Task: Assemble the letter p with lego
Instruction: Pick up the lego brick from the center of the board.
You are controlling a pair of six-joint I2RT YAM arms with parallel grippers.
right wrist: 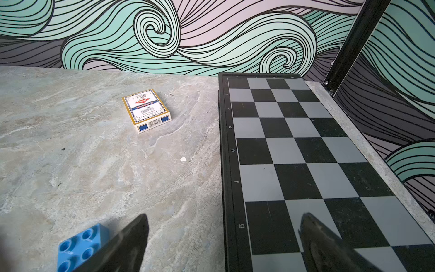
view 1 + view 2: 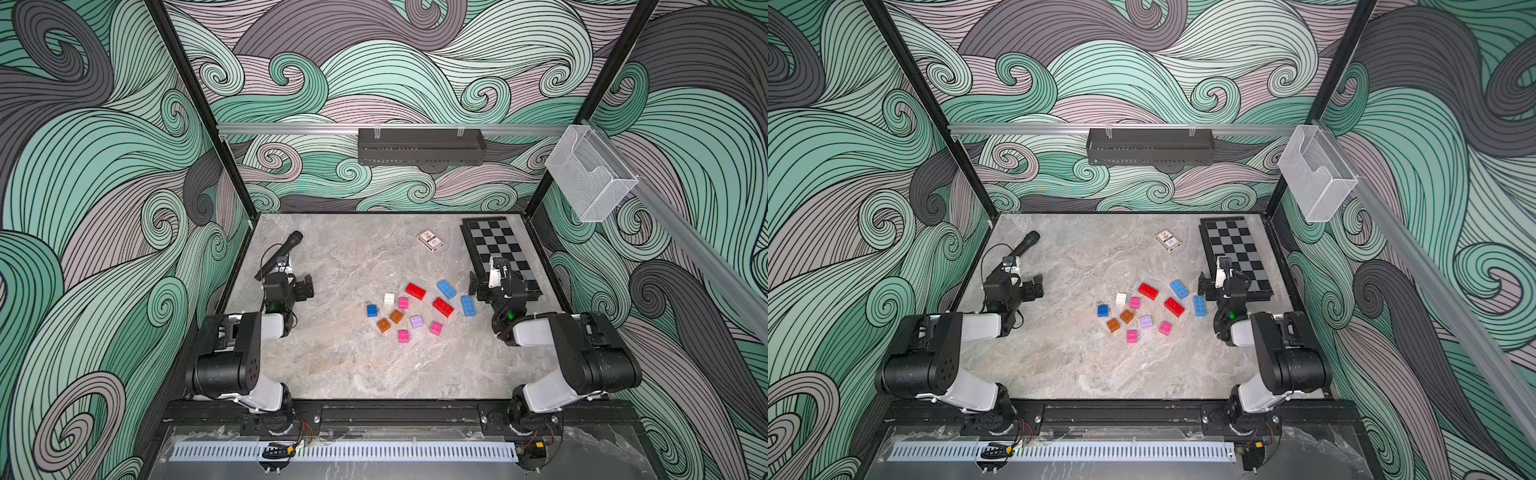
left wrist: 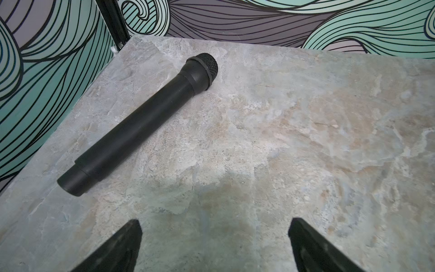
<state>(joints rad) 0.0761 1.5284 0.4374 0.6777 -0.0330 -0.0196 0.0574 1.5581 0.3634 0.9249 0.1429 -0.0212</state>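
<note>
The left gripper (image 3: pixel 214 227) is wide open and holds nothing. So is the right gripper (image 1: pixel 223 221). The lego bricks (image 2: pixel 443 307) lie loose on the table (image 2: pixel 332 374) between them. Nothing is built yet. Next, I think, one gripper must reach for a first brick.

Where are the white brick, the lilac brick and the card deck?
white brick (image 2: pixel 389 298), in a top view, on its studded top.
lilac brick (image 2: pixel 416 321), in a top view, on its studded top.
card deck (image 1: pixel 146 110), right wrist view, on its printed face.
</note>
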